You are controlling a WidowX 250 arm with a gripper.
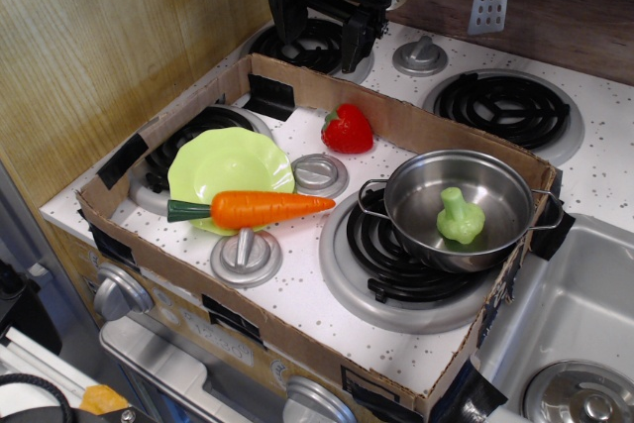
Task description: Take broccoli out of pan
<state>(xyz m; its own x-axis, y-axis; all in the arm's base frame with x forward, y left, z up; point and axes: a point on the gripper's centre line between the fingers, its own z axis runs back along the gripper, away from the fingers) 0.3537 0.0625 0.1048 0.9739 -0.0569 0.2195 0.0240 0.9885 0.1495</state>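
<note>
The broccoli [461, 217] is a small pale lime-green toy lying inside the pan [411, 200], a shiny steel pot with wire loop handles that sits on the front right burner. My gripper [316, 35] is black and hangs at the back, above the rear left burner, well away from the pan. Its two fingers point down with a gap between them and hold nothing.
A cardboard wall [297, 86] rings the stove top. Inside it lie a lime-green plate [228, 160], an orange carrot [263, 208] across the plate's rim, a red strawberry [348, 130] and two grey knobs [319, 173]. A sink [580, 334] is at the right.
</note>
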